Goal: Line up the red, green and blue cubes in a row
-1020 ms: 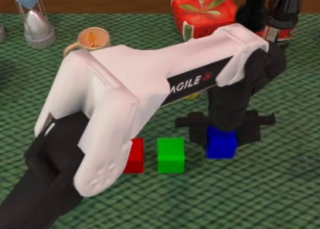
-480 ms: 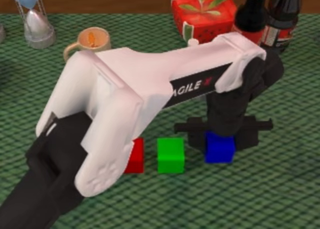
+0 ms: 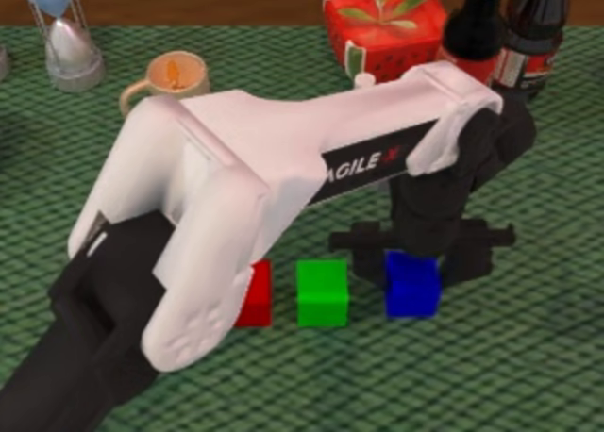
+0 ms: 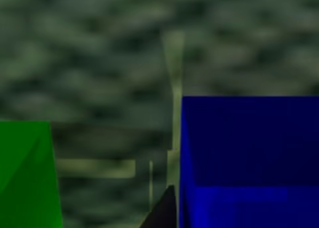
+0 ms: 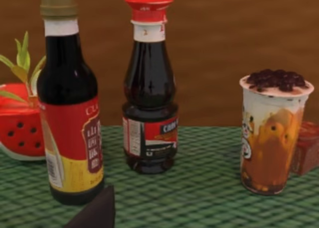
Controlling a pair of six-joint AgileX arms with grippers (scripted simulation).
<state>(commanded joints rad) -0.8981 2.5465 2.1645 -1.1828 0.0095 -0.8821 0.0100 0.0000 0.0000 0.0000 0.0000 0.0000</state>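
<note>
Three cubes sit in a row on the green mat. The red cube (image 3: 257, 295) is half hidden under my left arm. The green cube (image 3: 322, 293) is beside it, and the blue cube (image 3: 412, 287) is at the right end, set slightly farther back. My left gripper (image 3: 416, 260) stands straight over the blue cube (image 4: 249, 158) and is just open around it, one dark fingertip (image 4: 167, 210) right at its side. The green cube (image 4: 25, 173) lies a gap away. My right gripper (image 5: 144, 224) is parked out of the top view, open and holding nothing, with one fingertip (image 5: 102, 208) showing.
Along the back stand a red watermelon-patterned box (image 3: 382, 22), two dark sauce bottles (image 3: 477, 26) (image 3: 533, 22), a mug (image 3: 170, 74) and an hourglass (image 3: 64, 36). A cup of bubble tea (image 5: 271, 133) stands near the right arm.
The left gripper has sunk a little and shifted slightly left with the blue cube, bringing it closer to the green cube. The red and green cubes have not moved.
</note>
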